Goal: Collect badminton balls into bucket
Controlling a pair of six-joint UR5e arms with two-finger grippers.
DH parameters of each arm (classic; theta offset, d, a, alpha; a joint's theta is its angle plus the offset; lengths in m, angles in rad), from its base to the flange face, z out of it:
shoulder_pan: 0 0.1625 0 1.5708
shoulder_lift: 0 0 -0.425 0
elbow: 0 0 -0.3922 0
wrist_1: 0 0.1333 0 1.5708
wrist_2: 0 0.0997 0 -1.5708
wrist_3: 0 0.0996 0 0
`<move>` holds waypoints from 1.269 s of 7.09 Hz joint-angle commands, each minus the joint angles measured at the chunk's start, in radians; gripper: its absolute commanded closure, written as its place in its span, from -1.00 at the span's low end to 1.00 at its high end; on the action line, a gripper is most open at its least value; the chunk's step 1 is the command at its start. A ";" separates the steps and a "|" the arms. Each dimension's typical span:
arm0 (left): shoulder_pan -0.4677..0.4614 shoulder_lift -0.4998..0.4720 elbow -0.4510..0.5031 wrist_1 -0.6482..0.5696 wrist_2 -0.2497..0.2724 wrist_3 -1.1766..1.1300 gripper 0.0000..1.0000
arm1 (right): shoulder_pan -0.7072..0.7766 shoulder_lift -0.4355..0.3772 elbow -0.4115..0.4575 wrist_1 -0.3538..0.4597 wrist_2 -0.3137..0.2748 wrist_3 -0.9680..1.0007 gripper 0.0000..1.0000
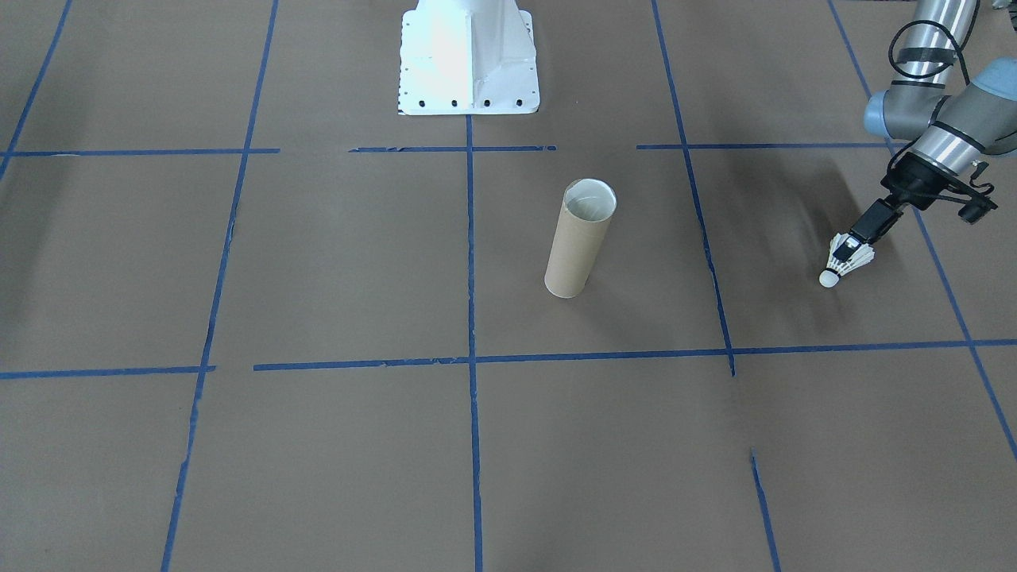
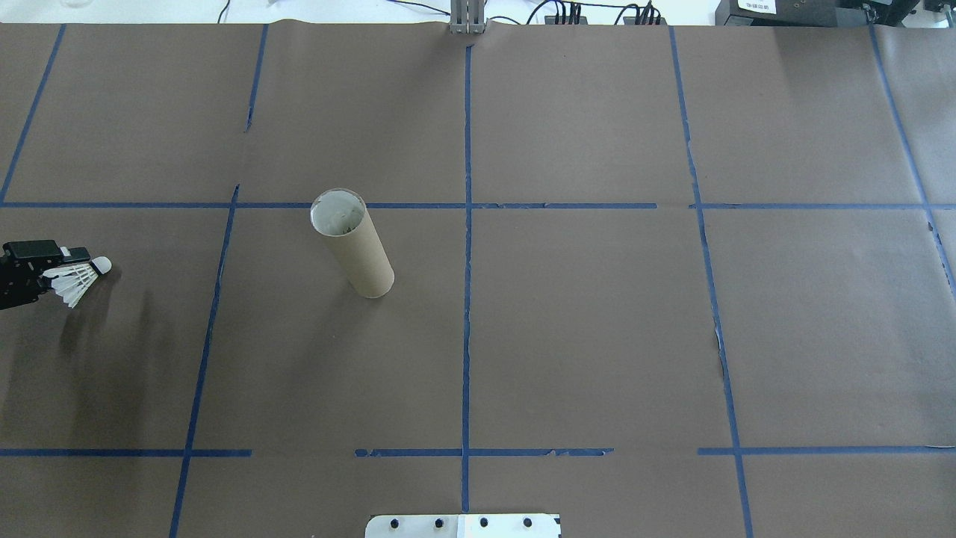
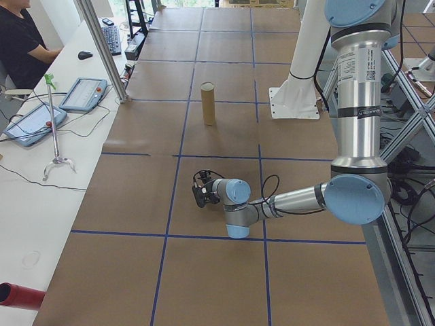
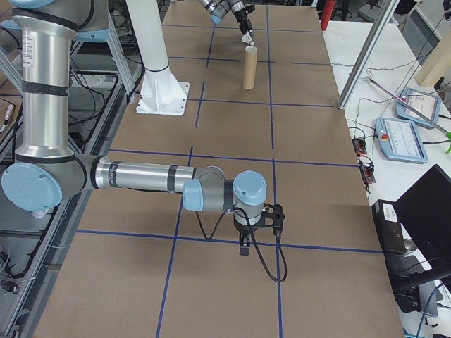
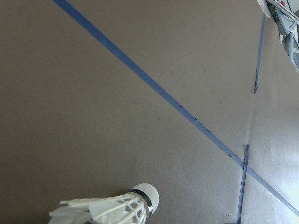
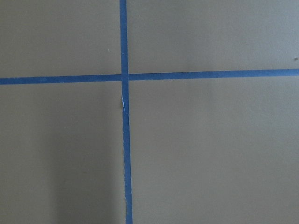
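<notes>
Since the left hand (image 1: 860,241) is clamped on the shuttlecock (image 1: 847,260) by its feathers, this featherlight, crushable thing wants gentle pressure.

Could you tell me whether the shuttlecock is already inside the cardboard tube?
No, the shuttlecock is held in the left hand, well apart from the cardboard tube.

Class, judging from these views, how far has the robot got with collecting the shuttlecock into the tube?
Done: the left gripper has picked up the shuttlecock and holds it by the feathers, cork tip leading, above the paper. In hand: carrying it towards the cardboard tube, which stands upright well off to the side. Left: bring it over the tube's open mouth and release it. The right arm plays no visible part.
</notes>
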 commanded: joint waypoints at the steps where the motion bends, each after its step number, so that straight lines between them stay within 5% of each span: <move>1: 0.000 -0.001 0.001 0.002 -0.003 0.046 0.12 | 0.000 0.001 0.000 0.000 -0.001 -0.001 -1.00; 3: 0.000 0.001 0.001 0.003 -0.004 0.067 1.00 | 0.000 0.000 0.000 0.000 0.000 0.000 -1.00; 5: 0.000 0.010 -0.021 0.006 -0.041 0.067 1.00 | 0.000 0.000 0.000 0.000 0.000 0.000 -1.00; 7: -0.015 0.013 -0.111 0.095 -0.204 0.065 1.00 | 0.000 0.001 0.001 0.000 0.000 0.000 -1.00; 9: -0.119 0.010 -0.252 0.273 -0.297 0.067 1.00 | 0.002 0.001 0.000 0.000 0.000 0.000 -1.00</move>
